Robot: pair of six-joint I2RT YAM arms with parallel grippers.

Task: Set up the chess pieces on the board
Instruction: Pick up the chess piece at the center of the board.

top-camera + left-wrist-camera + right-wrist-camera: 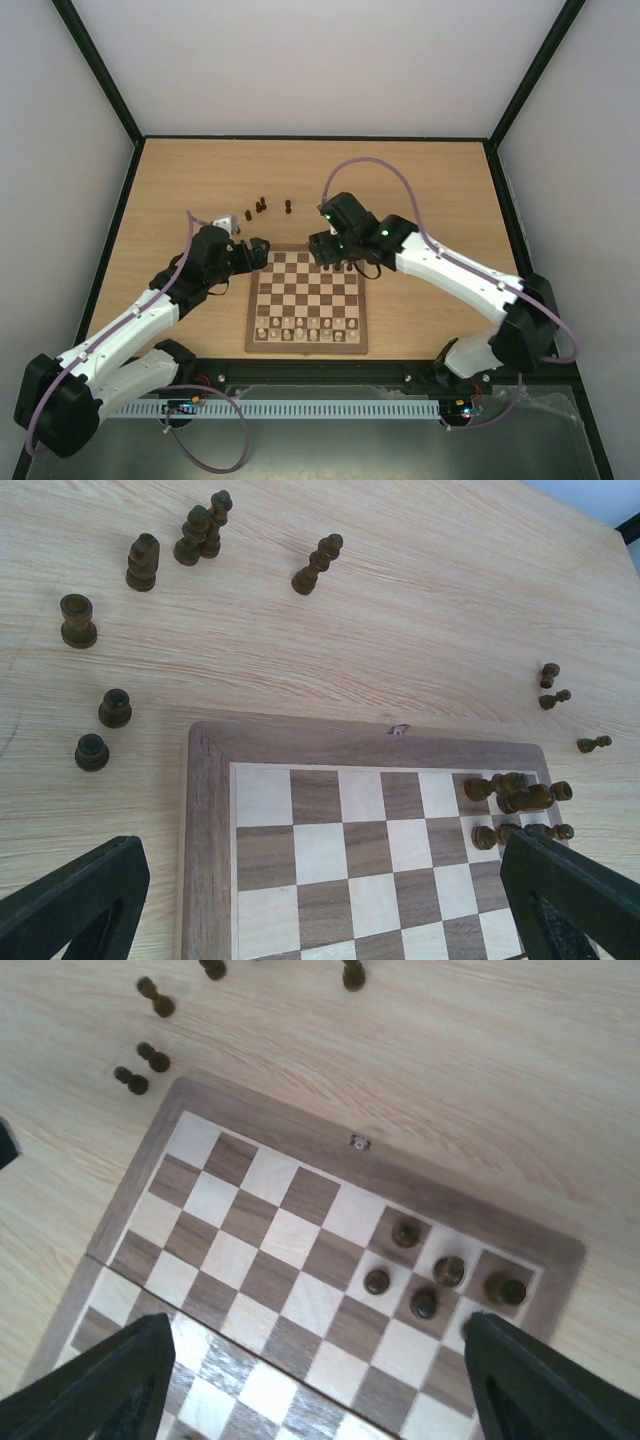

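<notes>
Chess pieces on the board sit half-hidden overhead beneath right pincer, gaping empty like left pincer.

- Table: light wood-grain top, edged in black.
- Pale cream chessmen: upright in rows, at 6 o'clock from the table's centre.
- Walls: plain white, at 9, 12 and 3 o'clock.
- Frame struts: black, along the wall corners.
- Slotted strip: white, at 6 o'clock beyond the table's edge.
- Metal plate: grey, beside the strip.
</notes>
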